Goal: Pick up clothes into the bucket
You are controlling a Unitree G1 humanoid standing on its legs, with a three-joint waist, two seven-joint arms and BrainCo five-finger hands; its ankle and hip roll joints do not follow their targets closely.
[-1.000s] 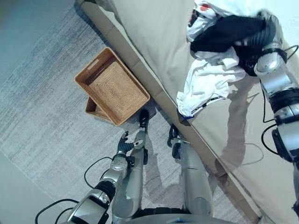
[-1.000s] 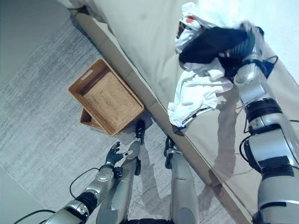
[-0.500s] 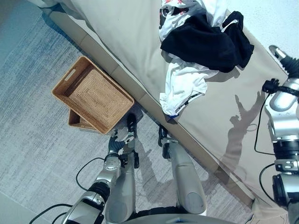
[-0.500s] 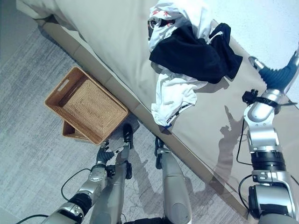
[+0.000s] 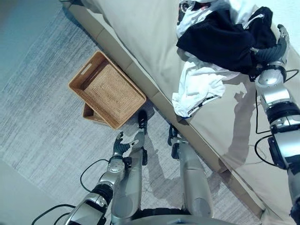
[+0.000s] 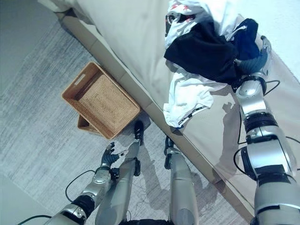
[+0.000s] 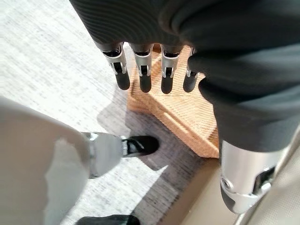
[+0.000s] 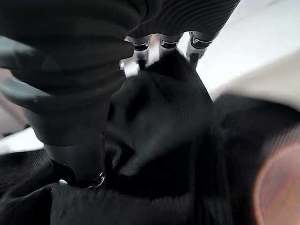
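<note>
A woven brown basket (image 5: pixel 123 75) sits on the grey rug beside the bed, resting askew on a second basket (image 5: pixel 89 112) of the same kind. On the bed lies a heap of clothes: a black garment (image 5: pixel 218 40) on top, a white garment (image 5: pixel 199 86) trailing over the bed's edge, and more white cloth with red print (image 6: pixel 187 11) behind. My right hand (image 5: pixel 268 52) is pressed into the black garment's right edge; in the right wrist view black cloth (image 8: pixel 159 136) bunches up around it. My left hand (image 5: pixel 119 146) hangs low over the rug, open, holding nothing, with its fingers (image 7: pixel 140 70) straight toward the basket (image 7: pixel 187 112).
The beige bed (image 5: pixel 140 33) runs diagonally from the upper left to the lower right, its edge close to the basket. Grey rug (image 5: pixel 42 117) spreads to the left of the basket.
The camera has shifted. Half a second ago my right hand stood apart from the heap on the bare bed; now it is back against the black garment. The left hand still hangs low.
</note>
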